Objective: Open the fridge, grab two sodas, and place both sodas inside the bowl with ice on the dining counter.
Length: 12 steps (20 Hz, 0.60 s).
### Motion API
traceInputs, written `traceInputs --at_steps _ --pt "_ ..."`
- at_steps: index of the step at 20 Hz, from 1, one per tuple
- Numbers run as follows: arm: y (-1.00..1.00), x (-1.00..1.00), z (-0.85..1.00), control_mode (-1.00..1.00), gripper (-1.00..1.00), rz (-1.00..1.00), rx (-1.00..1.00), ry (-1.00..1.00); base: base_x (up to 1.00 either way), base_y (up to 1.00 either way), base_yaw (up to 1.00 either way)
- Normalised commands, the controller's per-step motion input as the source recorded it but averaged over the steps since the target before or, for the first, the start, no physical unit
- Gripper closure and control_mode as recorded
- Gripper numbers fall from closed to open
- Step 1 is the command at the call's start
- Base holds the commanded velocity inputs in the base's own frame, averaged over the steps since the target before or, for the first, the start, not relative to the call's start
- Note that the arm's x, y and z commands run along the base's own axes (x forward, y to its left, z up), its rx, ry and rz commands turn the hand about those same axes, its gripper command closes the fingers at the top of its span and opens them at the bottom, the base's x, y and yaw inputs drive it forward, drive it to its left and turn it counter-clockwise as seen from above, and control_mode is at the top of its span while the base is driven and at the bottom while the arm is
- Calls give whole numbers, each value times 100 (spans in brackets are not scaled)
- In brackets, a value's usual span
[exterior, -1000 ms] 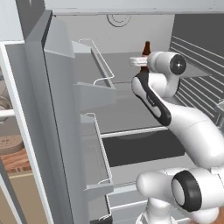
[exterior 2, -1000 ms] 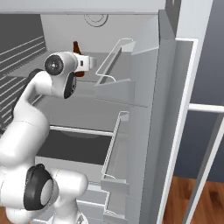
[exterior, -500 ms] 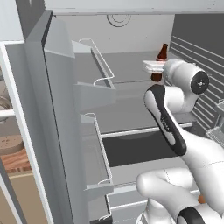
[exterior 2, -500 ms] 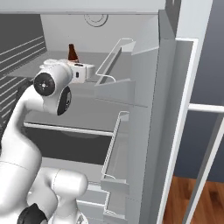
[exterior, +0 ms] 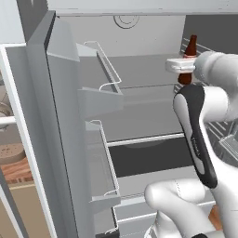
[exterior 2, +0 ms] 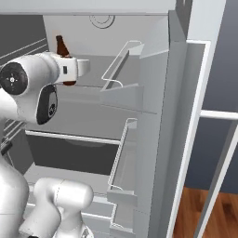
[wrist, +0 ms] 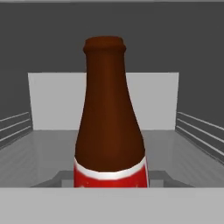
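Soda [wrist: 109, 127]: one dark-brown bottle with a red label, upright, neck up. It stands centred and very close in the hand view, its lower body cut off by the bottom of that view. In the left base view the soda [exterior: 188, 58] rises just behind the white hand; in the right base view the soda [exterior 2: 62, 53] does the same, label end hidden by the hand. It is inside the upper part of the fridge, over the top shelf; whether it rests on the shelf or is lifted clear cannot be told.

Jaws: the fingertips show on either side of the bottle in the hand view. Judged from the bottle sitting dead centre along the hand's line and hard against it, the jaws are pinching the soda at its lower body, part-way spread to its width. Upright carriage likely suits a side grip.

Fridge [exterior: 139, 88]: both doors swung wide, wire door racks on each side, grey shelves and side-wall ribs exposed. Doors stand wide so the arm can reach in.

Arm: reaches in from below, elbow bent, hand level with the top shelf.

Change from earlier frames: the hand and soda have shifted sideways, toward the right in the left base view and toward the left in the right base view; the fridge and doors hold their places.

Second soda, bowl, counter: not catalogued here.
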Motion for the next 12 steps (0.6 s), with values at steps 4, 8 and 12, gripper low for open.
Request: traceInputs --at_steps 4,8,12 --pt "-12 -100 0 -100 100 0 -16 13 0 0 0" --pt "-11 -100 -11 -100 100 0 -12 9 0 0 0" --pt "-3 -100 -46 -100 100 0 -8 3 0 0 0"
